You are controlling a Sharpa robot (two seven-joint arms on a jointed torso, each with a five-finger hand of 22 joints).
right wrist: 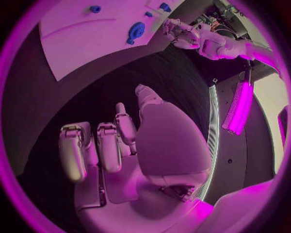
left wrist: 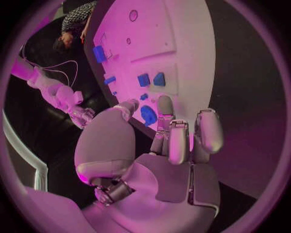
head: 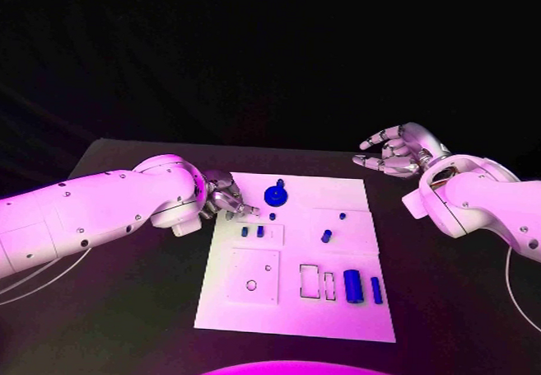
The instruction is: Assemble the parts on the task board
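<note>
Beside left hand (head: 223,199): task board (head: 338,313).

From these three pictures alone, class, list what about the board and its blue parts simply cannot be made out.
- Head view: the left hand covers the task board edge; contact there is hidden.
- Head view: the small blue pegs are too small to tell seated from loose.
- Left wrist view: own fingers hide the round blue part in part.
- Right wrist view: the circle's rim cuts off the board beyond the right hand.
</note>
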